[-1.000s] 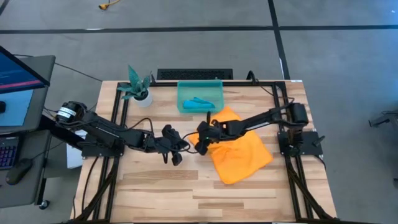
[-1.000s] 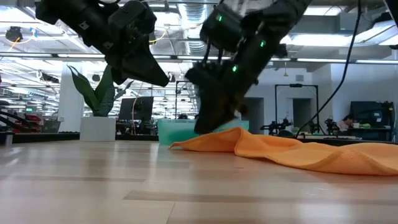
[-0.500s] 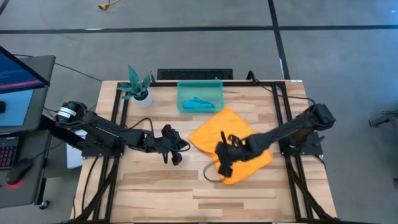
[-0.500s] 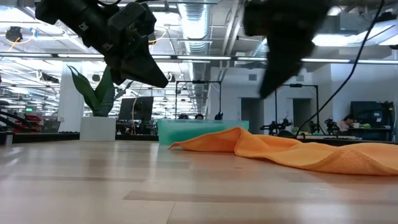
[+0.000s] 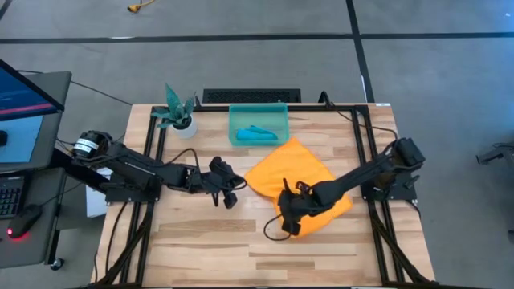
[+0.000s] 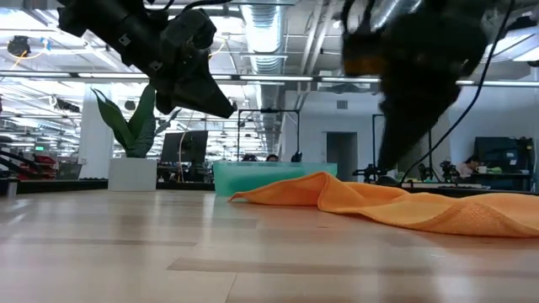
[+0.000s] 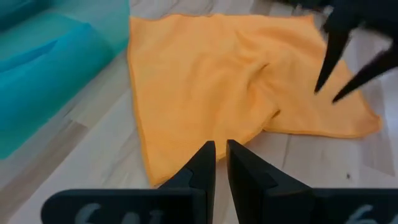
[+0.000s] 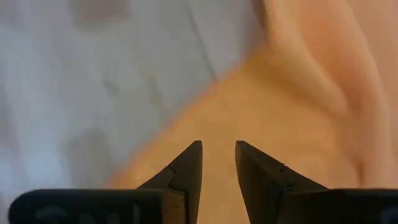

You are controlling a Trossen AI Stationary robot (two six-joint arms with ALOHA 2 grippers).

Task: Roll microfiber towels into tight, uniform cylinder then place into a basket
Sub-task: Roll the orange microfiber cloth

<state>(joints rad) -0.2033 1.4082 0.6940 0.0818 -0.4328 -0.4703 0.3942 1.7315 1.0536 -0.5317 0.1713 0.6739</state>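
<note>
Roughly halfway: the blue towel [image 5: 257, 132] lies in the basket [image 5: 238, 120], the orange towel [image 5: 301, 181] lies unrolled
Left gripper [image 5: 230, 193] waits beside it, nearly closed, empty; right gripper [image 5: 287, 227] hangs above its near edge, jaws narrowly apart, empty

towel [image 5: 299, 187]: plain orange-yellow, spread beside the bin
rolled towel [image 5: 257, 132]: teal-blue, inside the bin
bin [image 5: 258, 109]: translucent teal-green
pot [image 5: 185, 124]: white, left of the bin
plant [image 5: 173, 104]: teal leaves
table [image 5: 209, 249]: pale wood planks
arms: black
</note>
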